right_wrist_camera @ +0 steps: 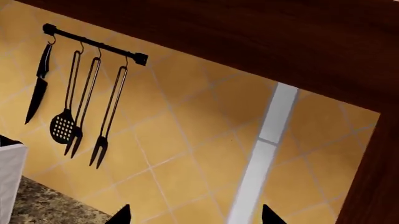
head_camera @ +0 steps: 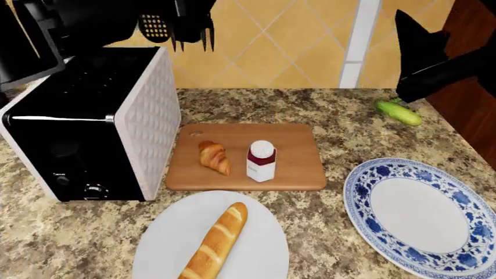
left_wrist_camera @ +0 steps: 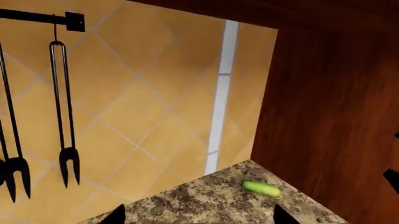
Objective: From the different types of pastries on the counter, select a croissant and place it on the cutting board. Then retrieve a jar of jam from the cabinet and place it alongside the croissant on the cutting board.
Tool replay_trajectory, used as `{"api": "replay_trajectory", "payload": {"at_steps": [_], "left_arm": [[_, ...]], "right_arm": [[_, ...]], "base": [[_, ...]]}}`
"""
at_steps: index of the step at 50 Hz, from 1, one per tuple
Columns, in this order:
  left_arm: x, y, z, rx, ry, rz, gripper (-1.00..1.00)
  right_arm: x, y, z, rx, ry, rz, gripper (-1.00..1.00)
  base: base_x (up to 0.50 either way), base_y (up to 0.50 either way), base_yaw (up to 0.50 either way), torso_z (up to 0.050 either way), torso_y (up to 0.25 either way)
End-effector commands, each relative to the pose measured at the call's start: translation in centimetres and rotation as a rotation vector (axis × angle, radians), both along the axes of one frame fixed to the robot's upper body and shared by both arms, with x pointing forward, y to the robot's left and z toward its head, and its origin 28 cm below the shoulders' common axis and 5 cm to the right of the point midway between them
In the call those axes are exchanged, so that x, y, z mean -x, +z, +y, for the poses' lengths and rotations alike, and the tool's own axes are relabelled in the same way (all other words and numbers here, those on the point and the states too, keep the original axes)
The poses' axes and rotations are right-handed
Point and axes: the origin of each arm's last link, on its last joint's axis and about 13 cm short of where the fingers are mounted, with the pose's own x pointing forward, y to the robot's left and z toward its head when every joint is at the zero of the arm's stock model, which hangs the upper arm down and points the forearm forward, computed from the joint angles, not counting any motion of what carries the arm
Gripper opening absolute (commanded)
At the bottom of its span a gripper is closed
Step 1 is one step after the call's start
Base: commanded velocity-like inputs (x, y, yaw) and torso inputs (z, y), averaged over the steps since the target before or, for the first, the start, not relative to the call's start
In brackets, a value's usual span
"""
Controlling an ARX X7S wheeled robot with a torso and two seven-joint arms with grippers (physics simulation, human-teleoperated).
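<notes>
Now, at the left of the head view a black and white toaster (head_camera: 93, 125) stands on the granite counter (head_camera: 341, 116), with dark utensils (head_camera: 174, 26) hanging against the tiled wall above it. Just right of the toaster lies the cutting board (head_camera: 294, 168), near the middle of the frame. On its left half rests the croissant (head_camera: 215, 156), and just beside it, apart from it by a narrow gap, the jar of jam (head_camera: 261, 161) stands upright with its whitish lid on. Below the board, at the bottom centre, a baguette (head_camera: 215, 241) lies on a plain white plate (head_camera: 166, 247). At lower right sits a blue-patterned plate (head_camera: 364, 180). A green cucumber (head_camera: 399, 112) lies at the upper right by the dark wood cabinet side (head_camera: 473, 87); above it a black arm part (head_camera: 430, 58) reaches in from the right edge.

The left tool (left_wrist_camera: 199, 215) shows only two fingertips at the bottom of the left wrist view, set wide apart and holding nothing, above the counter corner where the cucumber lies. The right tool (right_wrist_camera: 195, 214) shows the same way in the right wrist view: tips spread wide, holding nothing, facing the tiled wall with its utensil rail (right_wrist_camera: 93, 43).
</notes>
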Motion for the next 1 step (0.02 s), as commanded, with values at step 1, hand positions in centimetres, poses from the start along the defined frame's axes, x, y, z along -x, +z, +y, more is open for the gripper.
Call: {"api": "replay_trajectory", "payload": {"at_steps": [1], "left_arm": [[0.39, 0.57, 2.07, -0.045, 0.094, -0.023, 1.0]], "right_arm": [[1.48, 0.76, -0.18, -0.055, 0.017, -0.122, 1.0]], "base": [[0.0, 0.0, 0.0, 0.0, 0.0]]}}
